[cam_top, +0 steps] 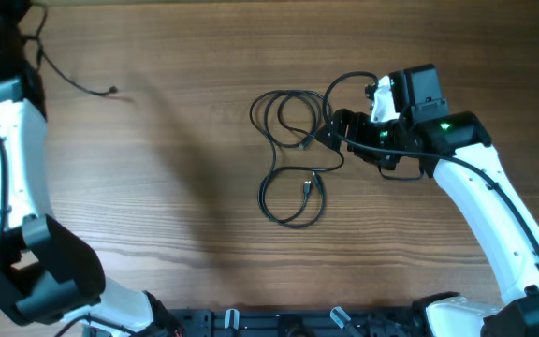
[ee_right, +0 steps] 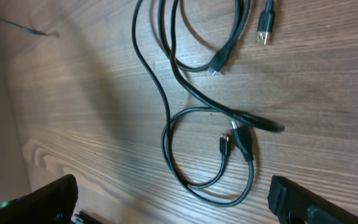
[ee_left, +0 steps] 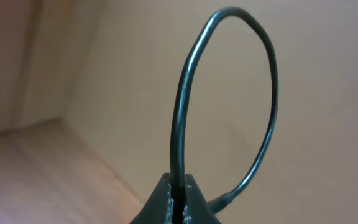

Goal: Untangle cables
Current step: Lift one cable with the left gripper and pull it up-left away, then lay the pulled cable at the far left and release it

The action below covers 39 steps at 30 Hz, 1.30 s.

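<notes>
Wood-grain table (cam_top: 157,215) w/ cables (cam_top: 293,157); L end effector (ee_left: 180,186) pinches cable loop (ee_left: 181,112) vs beige wall (ee_left: 104,68); R end effector (ee_right: 169,202) wide.

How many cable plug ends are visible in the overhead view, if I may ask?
4: the upper-left plug on the lone cable; the upper-loop plug and two lower-loop plugs in the tangle. Others may hide under the right gripper.
</notes>
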Each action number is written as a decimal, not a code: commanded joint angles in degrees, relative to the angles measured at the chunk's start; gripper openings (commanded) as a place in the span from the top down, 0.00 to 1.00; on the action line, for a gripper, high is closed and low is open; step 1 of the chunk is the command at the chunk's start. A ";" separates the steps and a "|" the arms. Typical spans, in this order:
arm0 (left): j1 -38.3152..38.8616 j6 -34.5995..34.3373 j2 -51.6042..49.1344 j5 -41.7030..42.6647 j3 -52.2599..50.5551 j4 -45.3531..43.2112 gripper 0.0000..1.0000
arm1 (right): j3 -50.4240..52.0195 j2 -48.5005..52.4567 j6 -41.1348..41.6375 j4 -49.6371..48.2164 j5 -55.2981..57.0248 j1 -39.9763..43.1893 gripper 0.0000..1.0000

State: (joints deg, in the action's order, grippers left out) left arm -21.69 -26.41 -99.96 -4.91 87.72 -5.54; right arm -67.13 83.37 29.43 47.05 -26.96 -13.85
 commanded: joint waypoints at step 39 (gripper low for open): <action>-1.36 40.17 -24.55 1.95 0.63 12.96 0.21 | -0.24 0.70 -0.76 1.95 0.33 -0.24 0.00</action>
State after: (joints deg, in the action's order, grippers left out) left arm -22.63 4.14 -120.79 -4.19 88.12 8.19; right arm -67.13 83.37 29.41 48.86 -26.94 -13.85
